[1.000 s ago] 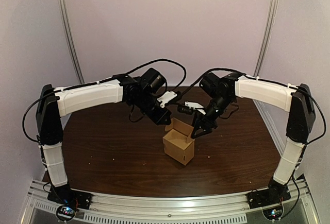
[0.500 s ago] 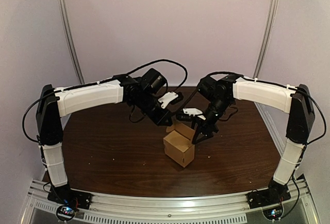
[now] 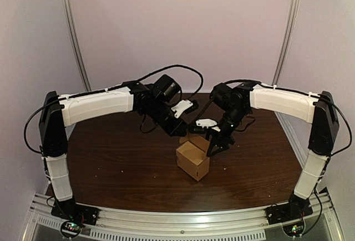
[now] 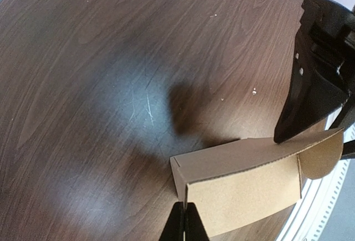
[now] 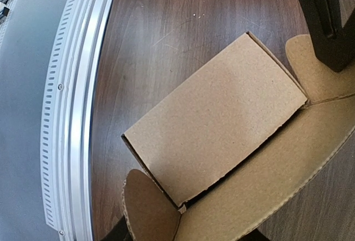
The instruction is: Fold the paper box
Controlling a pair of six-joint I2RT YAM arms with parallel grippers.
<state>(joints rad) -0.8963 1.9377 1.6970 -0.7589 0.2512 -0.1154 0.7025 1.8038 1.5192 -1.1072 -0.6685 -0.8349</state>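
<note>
The paper box [image 3: 192, 160] stands upright on the dark wooden table [image 3: 111, 158], near the middle and a little toward the right arm's side, with one corner turned to the near edge. One inner flap [image 5: 216, 124] lies folded down across the opening and covers most of it, with a dark slit along its free edge. The long lid [image 4: 249, 153] is raised and bowed, leaning over the opening, and has a rounded tab [image 5: 145, 208] at each end. The left claw [image 4: 184, 221] sits at the box's far left top corner. Its two fingers are pressed together with barely a line between them, tips right at the cardboard edge; whether any cardboard is nipped there I cannot tell. The right claw [image 3: 214, 144] comes down at the far right side, just beside the lid. Its fingers are spread wide: one dark fingertip [image 4: 294, 108] touches the lid's outer face close to a tab, and the other is mostly hidden behind the cardboard. The two claws are near each other but apart, with the lid between them. A ribbed metal rail [image 5: 72, 113] runs along the table's near edge, apart from the box.
</note>
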